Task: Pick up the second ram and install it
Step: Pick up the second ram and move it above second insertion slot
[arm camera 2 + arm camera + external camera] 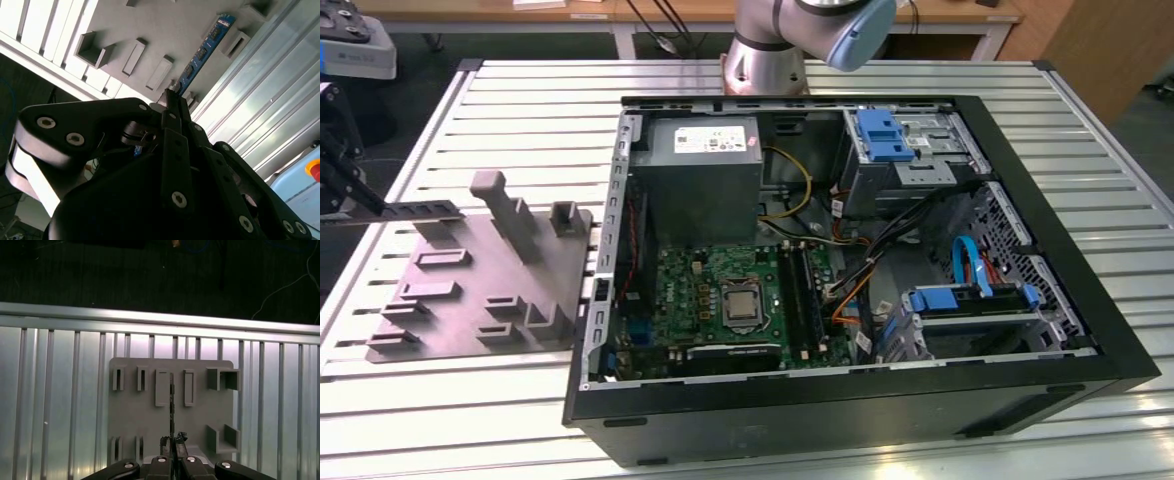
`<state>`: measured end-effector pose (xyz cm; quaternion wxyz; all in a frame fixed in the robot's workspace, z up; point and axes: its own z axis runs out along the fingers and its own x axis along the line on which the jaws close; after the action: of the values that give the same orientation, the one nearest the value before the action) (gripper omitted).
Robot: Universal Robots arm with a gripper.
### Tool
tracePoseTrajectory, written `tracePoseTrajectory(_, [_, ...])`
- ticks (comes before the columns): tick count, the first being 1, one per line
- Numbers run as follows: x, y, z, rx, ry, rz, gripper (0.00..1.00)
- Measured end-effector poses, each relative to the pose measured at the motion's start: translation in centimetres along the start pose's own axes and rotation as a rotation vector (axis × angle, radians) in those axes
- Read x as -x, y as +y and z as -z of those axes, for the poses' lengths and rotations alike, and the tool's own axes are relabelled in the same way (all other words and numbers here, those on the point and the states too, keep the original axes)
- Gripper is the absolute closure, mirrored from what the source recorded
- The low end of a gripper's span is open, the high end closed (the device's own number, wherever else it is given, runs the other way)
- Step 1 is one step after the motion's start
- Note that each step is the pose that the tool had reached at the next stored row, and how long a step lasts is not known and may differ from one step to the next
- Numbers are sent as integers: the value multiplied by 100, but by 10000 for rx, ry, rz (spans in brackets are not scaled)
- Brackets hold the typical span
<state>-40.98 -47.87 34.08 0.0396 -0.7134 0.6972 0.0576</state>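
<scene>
My gripper point(364, 212) is at the exterior view's far left, above the table edge, shut on the second ram point(420, 211). The ram is a thin dark stick that juts out level toward the grey fixture point(467, 295) and hangs over the fixture's far-left corner. In the second wrist view the ram point(202, 52) shows as a blue board with black chips, and the gripper point(172, 97) pinches its near end. In the first wrist view the ram point(171, 402) is seen edge-on above the fixture point(195, 415), held by the gripper point(172, 442).
An open black computer case point(1067, 330) lies on the slatted metal table point(520, 100), to the right of the fixture. Inside are the green motherboard point(687, 290) with its processor point(742, 303) and memory slots point(798, 295), a power supply point(700, 150), cables and blue drive brackets. The arm's base point(767, 45) stands behind the case.
</scene>
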Motion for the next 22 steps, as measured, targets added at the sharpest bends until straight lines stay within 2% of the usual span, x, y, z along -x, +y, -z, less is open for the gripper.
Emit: tracePoseTrajectory(22, [39,7,284,-6,-220,6,86])
